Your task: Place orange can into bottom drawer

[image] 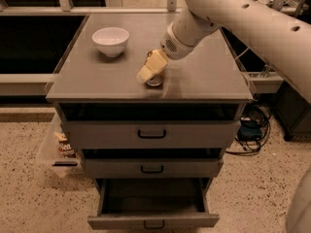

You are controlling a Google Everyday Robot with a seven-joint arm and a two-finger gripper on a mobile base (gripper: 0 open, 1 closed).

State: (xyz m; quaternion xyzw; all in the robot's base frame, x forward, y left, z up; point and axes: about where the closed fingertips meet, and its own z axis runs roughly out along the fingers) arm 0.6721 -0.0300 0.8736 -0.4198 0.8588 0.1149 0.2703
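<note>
Mid-frame on the grey counter (204,76), the cream pincer (148,71) is covering the shiny orange can (155,81); whether it is gripping cannot be told.

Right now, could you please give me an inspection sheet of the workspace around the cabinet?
Surface: grey cabinet top, flat, carrying a bowl and the can.
Job's things: orange can lies on its side on the cabinet top near its front edge, mostly hidden by the gripper; bottom drawer is pulled open, its interior dark.
Clutter: white bowl at the back left of the top; small packets on the floor left of the cabinet.
Grippers: gripper is down at the can, covering most of it.
Cables: dark cables lie on the floor to the right.
Surroundings: speckled floor.
</note>
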